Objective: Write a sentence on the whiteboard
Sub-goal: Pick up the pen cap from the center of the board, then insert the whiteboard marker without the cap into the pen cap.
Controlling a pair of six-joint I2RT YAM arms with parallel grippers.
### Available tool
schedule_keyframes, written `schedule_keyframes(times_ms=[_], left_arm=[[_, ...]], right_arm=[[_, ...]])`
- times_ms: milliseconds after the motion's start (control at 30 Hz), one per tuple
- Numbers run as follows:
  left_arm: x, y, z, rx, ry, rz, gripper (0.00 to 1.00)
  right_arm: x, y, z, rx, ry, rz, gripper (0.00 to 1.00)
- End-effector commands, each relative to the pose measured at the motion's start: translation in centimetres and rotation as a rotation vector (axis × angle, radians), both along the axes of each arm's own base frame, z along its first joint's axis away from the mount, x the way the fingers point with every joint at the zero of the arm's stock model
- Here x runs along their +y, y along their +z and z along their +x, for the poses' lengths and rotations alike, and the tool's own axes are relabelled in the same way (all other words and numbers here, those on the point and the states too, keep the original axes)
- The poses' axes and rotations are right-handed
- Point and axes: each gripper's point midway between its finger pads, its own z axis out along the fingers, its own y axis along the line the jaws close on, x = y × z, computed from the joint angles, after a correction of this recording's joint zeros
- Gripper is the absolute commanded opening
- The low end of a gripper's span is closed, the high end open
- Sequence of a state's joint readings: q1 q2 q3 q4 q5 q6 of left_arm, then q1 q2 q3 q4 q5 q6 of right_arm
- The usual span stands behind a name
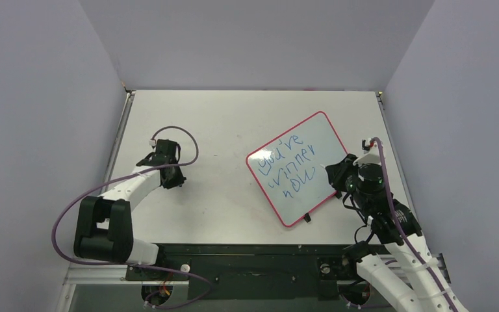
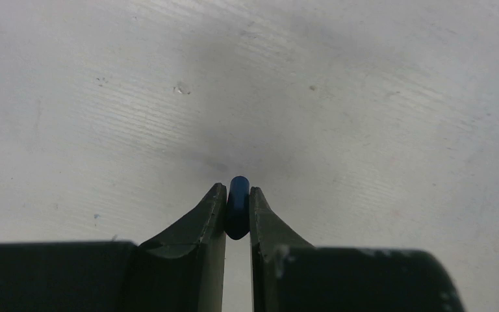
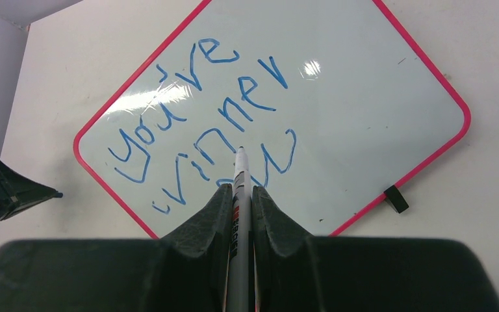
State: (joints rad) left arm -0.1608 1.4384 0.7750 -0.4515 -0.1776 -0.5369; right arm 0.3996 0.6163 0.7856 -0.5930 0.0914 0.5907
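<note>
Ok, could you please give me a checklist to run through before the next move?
1. Right gripper shut on the thin white marker pen: ok.
2. Pen tip clear of the glossy white pink-framed whiteboard: ok.
3. Blue handwritten sentence, three lines, unsmudged: ok.
4. Left gripper shut on the small blue rounded piece: ok.
5. That piece is the pen's cap: cannot tell.

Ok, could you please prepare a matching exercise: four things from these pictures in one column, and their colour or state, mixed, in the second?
1. whiteboard
2. sentence
3. left pincer
4. right pincer

a. shut on a white pen
b. pink-red frame
c. blue strokes
d. shut on a small blue object

Pairs: 1-b, 2-c, 3-d, 4-a
</note>
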Motion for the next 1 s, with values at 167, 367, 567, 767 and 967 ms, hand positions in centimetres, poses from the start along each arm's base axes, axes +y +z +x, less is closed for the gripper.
schedule_keyframes(times_ms=[167, 367, 567, 767, 967], left_arm=[[-4.2, 12.1, 5.6, -0.347, -0.149, -0.197, 0.00], [-10.5, 20.1, 6.2, -0.509, -0.375, -0.499, 0.00], [-16.0, 28.7, 4.5, -0.705, -0.572, -0.807, 0.00], [-21.0, 34.6, 1.3, -0.790, -0.812, -1.062, 0.00], [-24.7, 37.3, -2.1, -0.810, -1.028, -1.266, 0.00]], right_arm=[[0.5, 5.5, -0.3, -0.136, 0.042, 0.057, 0.00], [3.2, 9.6, -0.8, -0.245, 0.184, 0.150, 0.00], [6.9, 14.2, -1.8, -0.357, 0.385, 0.294, 0.00], [10.1, 17.6, -3.0, -0.427, 0.580, 0.429, 0.00], [12.0, 19.4, -3.4, -0.456, 0.707, 0.516, 0.00]])
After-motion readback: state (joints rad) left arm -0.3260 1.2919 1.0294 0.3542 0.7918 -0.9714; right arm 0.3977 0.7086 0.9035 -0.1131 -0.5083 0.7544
